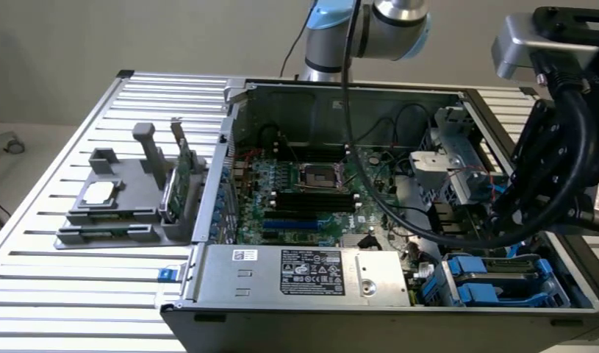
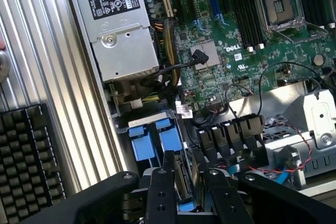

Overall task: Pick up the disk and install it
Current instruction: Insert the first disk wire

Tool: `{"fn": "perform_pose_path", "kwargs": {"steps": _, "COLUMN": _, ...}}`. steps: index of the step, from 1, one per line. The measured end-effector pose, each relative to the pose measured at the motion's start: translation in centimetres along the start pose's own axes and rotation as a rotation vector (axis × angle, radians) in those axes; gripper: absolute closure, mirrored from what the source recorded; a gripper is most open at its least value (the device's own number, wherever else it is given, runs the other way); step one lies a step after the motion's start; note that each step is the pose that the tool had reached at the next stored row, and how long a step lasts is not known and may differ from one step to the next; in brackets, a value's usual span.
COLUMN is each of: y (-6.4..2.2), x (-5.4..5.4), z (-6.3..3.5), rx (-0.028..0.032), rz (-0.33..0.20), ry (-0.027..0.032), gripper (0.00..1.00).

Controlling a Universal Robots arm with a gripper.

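The disk (image 2: 181,179) shows edge-on in the wrist view: a thin dark slab with its connector strip facing the camera and a blue rail at its lower end. My gripper (image 2: 190,165) is part open and empty above the disk, which shows between the black fingers. Around the disk lie the blue carriers of the drive bay (image 2: 152,140) in the open computer case. In the exterior view my arm's black wrist and cable bundle (image 1: 554,169) hang over the case's right side, above the same blue drive bay (image 1: 500,283), and hide the fingers.
The case holds a green motherboard (image 1: 299,198), a silver power supply (image 1: 299,272) and loose black cables (image 1: 417,220). A grey holder (image 1: 123,213) at the exterior view's left carries a square chip (image 1: 96,193) and a green card (image 1: 178,176). A ribbed black block (image 2: 26,156) lies on the slatted table.
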State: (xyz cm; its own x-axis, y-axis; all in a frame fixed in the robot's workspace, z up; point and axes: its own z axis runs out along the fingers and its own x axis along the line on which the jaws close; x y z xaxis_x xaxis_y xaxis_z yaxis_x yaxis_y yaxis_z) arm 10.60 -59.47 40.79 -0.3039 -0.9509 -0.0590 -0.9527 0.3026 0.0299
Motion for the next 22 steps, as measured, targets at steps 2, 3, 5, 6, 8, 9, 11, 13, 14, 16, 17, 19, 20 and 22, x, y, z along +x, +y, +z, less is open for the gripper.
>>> {"fn": "perform_pose_path", "kwargs": {"steps": 2, "y": 0.0, "x": 0.0, "z": 0.09, "rx": 0.0007, "rz": 0.03, "ry": -0.0044, "gripper": 0.72}}
{"fn": "perform_pose_path", "kwargs": {"steps": 3, "y": -0.01, "x": 0.0, "z": 0.16, "rx": 0.001, "rz": 0.045, "ry": -0.0065, "gripper": 0.72}}
{"fn": "perform_pose_path", "kwargs": {"steps": 5, "y": -0.01, "x": 0.0, "z": 0.29, "rx": 0.0017, "rz": 0.075, "ry": -0.0107, "gripper": 0.72}}
{"fn": "perform_pose_path", "kwargs": {"steps": 6, "y": -0.01, "x": 0.0, "z": 0.36, "rx": 0.002, "rz": 0.09, "ry": -0.0131, "gripper": 0.72}}
{"fn": "perform_pose_path", "kwargs": {"steps": 8, "y": -0.02, "x": 0.0, "z": 0.51, "rx": 0.0023, "rz": 0.119, "ry": -0.0185, "gripper": 0.72}}
{"fn": "perform_pose_path", "kwargs": {"steps": 9, "y": -0.02, "x": 0.0, "z": 0.59, "rx": 0.0024, "rz": 0.134, "ry": -0.0213, "gripper": 0.72}}
{"fn": "perform_pose_path", "kwargs": {"steps": 11, "y": -0.02, "x": 0.0, "z": 0.76, "rx": 0.0025, "rz": 0.165, "ry": -0.0274, "gripper": 0.72}}
{"fn": "perform_pose_path", "kwargs": {"steps": 13, "y": -0.03, "x": 0.1, "z": 0.92, "rx": 0.0025, "rz": 0.194, "ry": -0.0331, "gripper": 0.72}}
{"fn": "perform_pose_path", "kwargs": {"steps": 14, "y": -0.03, "x": 0.1, "z": 1.01, "rx": 0.0025, "rz": 0.21, "ry": -0.0365, "gripper": 0.72}}
{"fn": "perform_pose_path", "kwargs": {"steps": 16, "y": -0.04, "x": 0.1, "z": 1.17, "rx": 0.0025, "rz": 0.239, "ry": -0.0425, "gripper": 0.72}}
{"fn": "perform_pose_path", "kwargs": {"steps": 17, "y": -0.04, "x": 0.1, "z": 1.26, "rx": 0.0025, "rz": 0.254, "ry": -0.0456, "gripper": 0.72}}
{"fn": "perform_pose_path", "kwargs": {"steps": 19, "y": -0.05, "x": 0.1, "z": 1.43, "rx": 0.0024, "rz": 0.283, "ry": -0.0517, "gripper": 0.72}}
{"fn": "perform_pose_path", "kwargs": {"steps": 20, "y": -0.05, "x": 0.1, "z": 1.51, "rx": 0.0024, "rz": 0.299, "ry": -0.0549, "gripper": 0.72}}
{"fn": "perform_pose_path", "kwargs": {"steps": 22, "y": -0.05, "x": 0.1, "z": 1.67, "rx": 0.0021, "rz": 0.328, "ry": -0.0614, "gripper": 0.72}}
